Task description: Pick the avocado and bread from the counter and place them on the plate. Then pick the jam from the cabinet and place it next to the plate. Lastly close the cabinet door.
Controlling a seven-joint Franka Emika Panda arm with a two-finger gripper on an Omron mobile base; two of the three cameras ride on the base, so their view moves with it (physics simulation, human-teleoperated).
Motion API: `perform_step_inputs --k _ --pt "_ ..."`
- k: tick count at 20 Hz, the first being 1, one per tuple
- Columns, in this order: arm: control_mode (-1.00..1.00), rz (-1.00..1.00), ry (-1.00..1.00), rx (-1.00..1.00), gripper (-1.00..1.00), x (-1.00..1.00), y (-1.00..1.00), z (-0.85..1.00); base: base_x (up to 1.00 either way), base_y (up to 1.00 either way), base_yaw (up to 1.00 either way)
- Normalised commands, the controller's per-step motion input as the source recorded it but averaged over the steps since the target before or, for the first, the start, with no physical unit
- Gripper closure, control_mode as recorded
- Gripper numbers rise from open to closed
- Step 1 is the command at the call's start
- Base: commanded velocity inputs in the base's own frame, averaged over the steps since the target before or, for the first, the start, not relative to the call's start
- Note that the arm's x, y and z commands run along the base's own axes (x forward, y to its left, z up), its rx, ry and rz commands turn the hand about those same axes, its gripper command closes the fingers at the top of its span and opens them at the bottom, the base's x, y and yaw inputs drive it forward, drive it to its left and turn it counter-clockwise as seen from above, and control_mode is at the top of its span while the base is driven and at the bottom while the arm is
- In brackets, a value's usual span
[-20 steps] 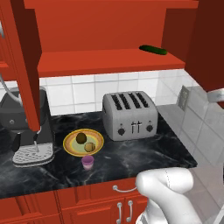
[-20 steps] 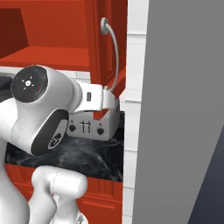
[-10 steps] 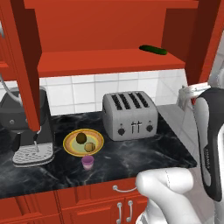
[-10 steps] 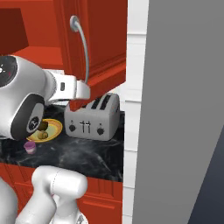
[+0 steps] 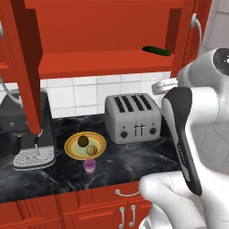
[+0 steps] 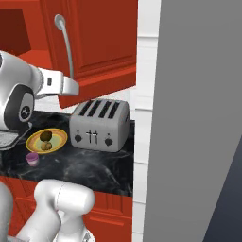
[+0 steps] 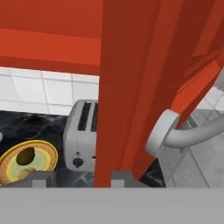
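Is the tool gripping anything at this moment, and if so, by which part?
Nothing is clearly gripped. In the hand view the cabinet door edge stands just ahead of the tool, its handle off to one side; actual contact cannot be told.

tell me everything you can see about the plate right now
The plate is round and shallow, with a yellow-orange rim and a pale green centre, and looks glazed. It lies flat on the black marbled counter, between the coffee machine and the toaster. On it rest the dark avocado and the tan bread, close together. The lilac jam stands on the counter just in front of its rim, near it; whether they touch cannot be told.
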Motion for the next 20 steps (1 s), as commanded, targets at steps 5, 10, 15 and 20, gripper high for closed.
perform_step_inputs --k 5,10,15,20 --pt "-1.0 0.01 0.01 0.0 -1.0 0.98 0.01 0.0 0.0 0.0 0.0" --pt "-1.0 0.04 0.0 0.0 -1.0 0.99 0.02 -0.01 0.0 0.0 0.0" --pt "-1.0 0.05 0.0 0.0 -1.0 0.99 0.0 -0.03 0.0 0.0 0.0" --pt "-1.0 0.07 0.0 0.0 -1.0 0.99 0.0 -0.12 0.0 0.0 0.0"
